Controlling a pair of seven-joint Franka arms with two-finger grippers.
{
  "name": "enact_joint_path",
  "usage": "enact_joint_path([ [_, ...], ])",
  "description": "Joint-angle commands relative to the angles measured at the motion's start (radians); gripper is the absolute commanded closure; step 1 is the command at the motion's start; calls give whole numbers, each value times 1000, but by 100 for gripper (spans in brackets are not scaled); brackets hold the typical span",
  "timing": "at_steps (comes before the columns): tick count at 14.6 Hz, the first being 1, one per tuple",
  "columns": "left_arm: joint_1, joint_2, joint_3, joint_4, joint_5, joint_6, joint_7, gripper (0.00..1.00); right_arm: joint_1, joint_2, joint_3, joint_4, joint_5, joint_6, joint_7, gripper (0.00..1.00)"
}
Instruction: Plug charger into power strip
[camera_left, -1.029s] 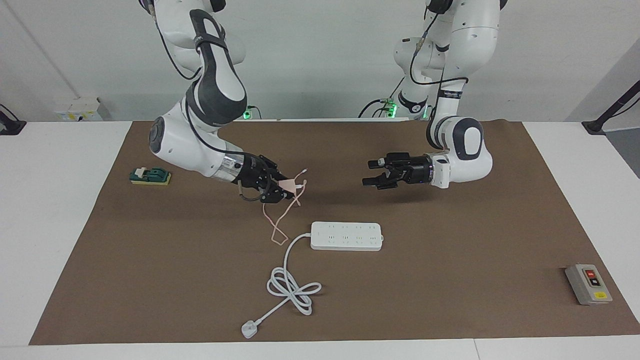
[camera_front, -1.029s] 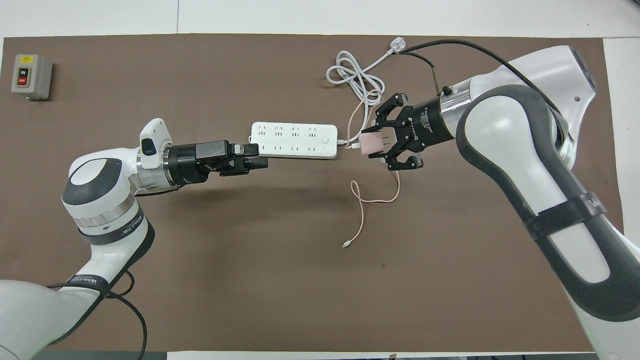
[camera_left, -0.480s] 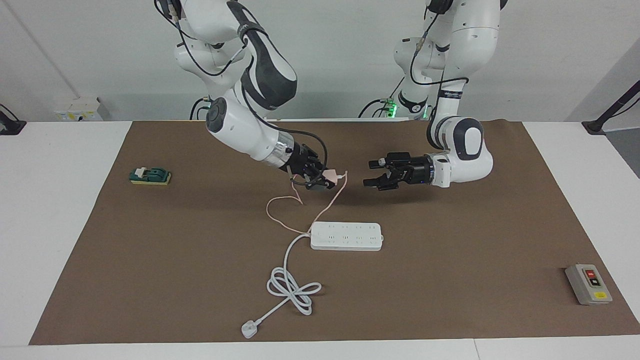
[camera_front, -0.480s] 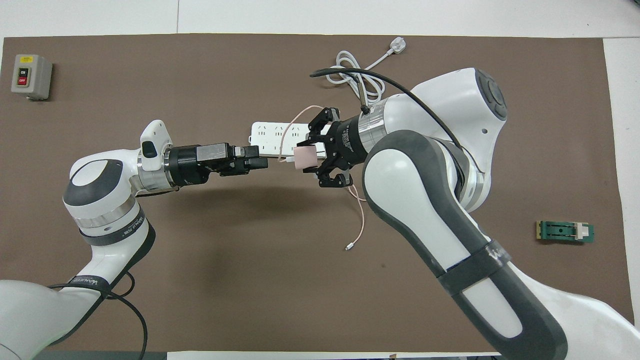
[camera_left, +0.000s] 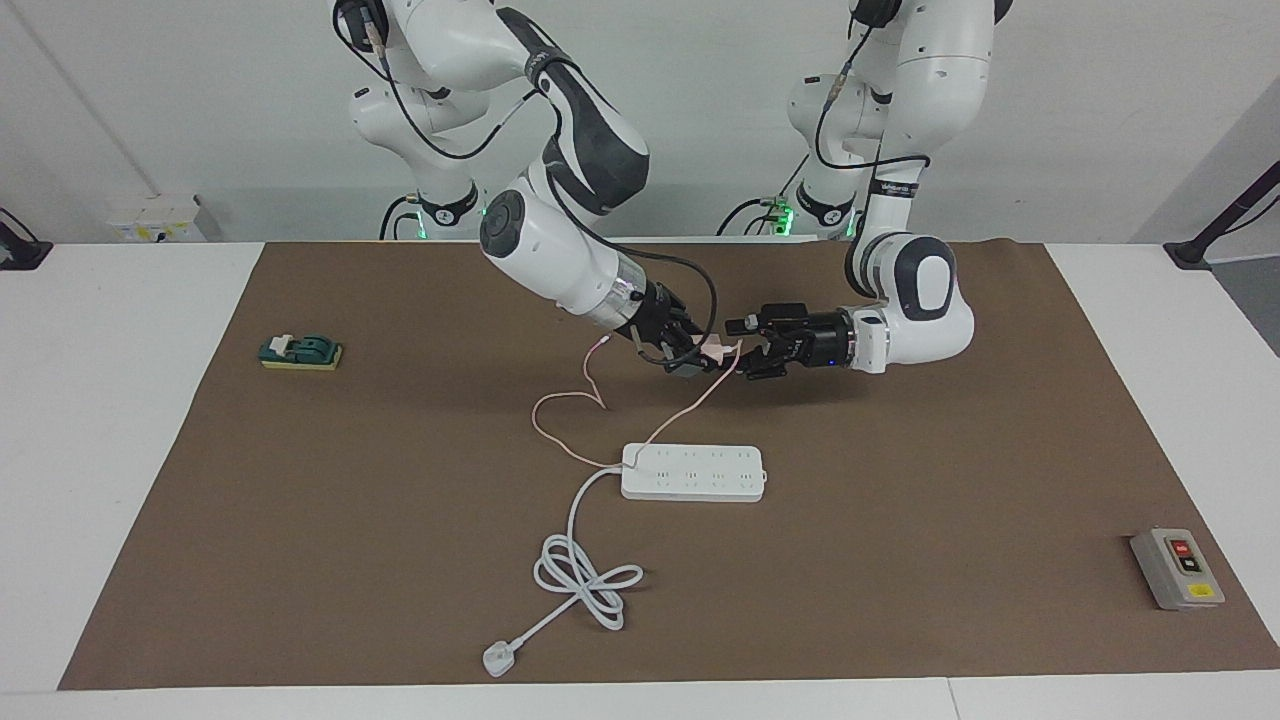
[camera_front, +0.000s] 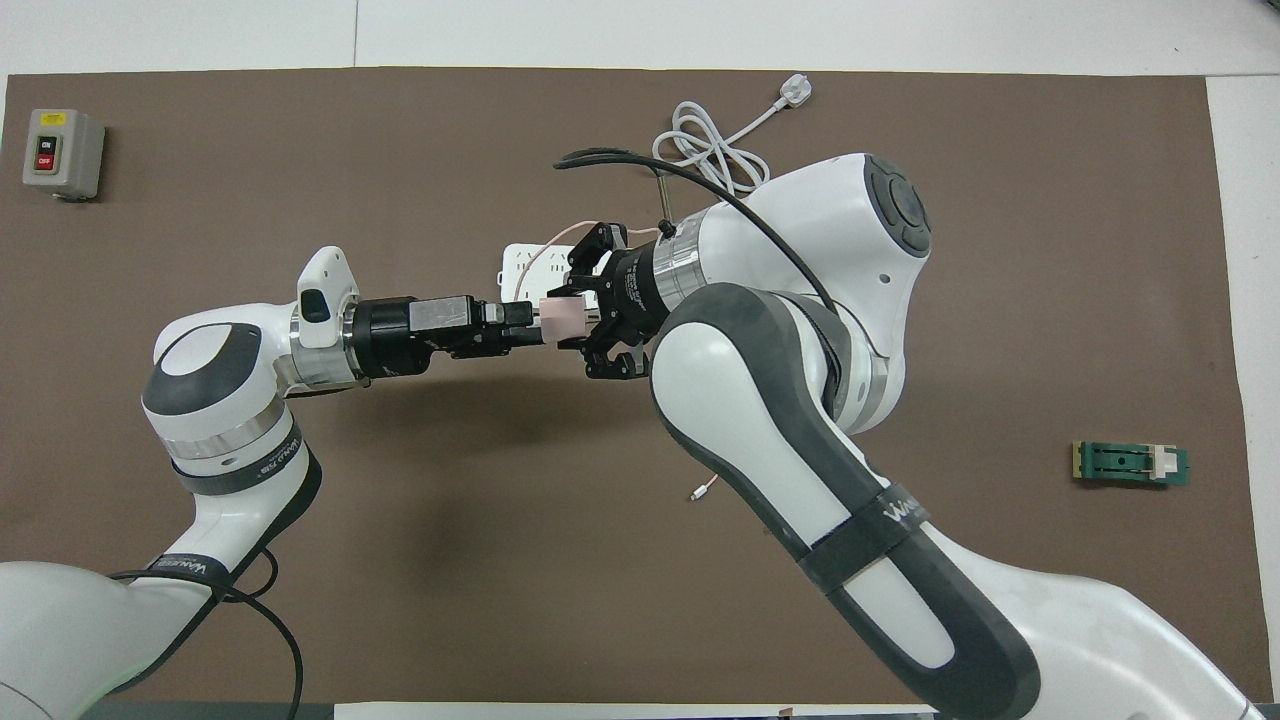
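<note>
While going along the table (camera_left: 900, 560) from the right arm's end: first one green block (camera_left: 300, 352), lying flat, well apart from all the rest.

Next one right hand (camera_left: 690, 358), up over the table, closed tight on the pink cube of the charger (camera_left: 714, 351). Only one charger, held in the air, not yet in any socket. Hanging down from it, one thin pink cable (camera_left: 560, 420), looping onto the table and touching the end of the power strip (camera_left: 693, 472).

Right against the cube, one left hand (camera_left: 745, 350), looking open, with a finger on each side of the cube's end. Two hands in all, meeting at the charger.

Lower down, one power strip, flat on the table, farther from the robots than the hands, with one thick white cord (camera_left: 580, 560) curled beside it.

Last, one grey box (camera_left: 1177, 568) at the left arm's end.

Probably light and hard, that cube, maybe a bit slippery. Best to grab by its flat sides, leaving the pins free. Never by the cable: soft, floppy, likely to drag or catch.
</note>
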Motion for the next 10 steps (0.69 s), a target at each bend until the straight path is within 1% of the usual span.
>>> enact_joint_path([
  [1,-4,-17,11,-35,-20,-21,23,3,-5,24,0,39,20,-2,17,100],
  [10,-20,-11,9,-20,-20,6,25,4,-10,30,0,39,23,14,39,100],
])
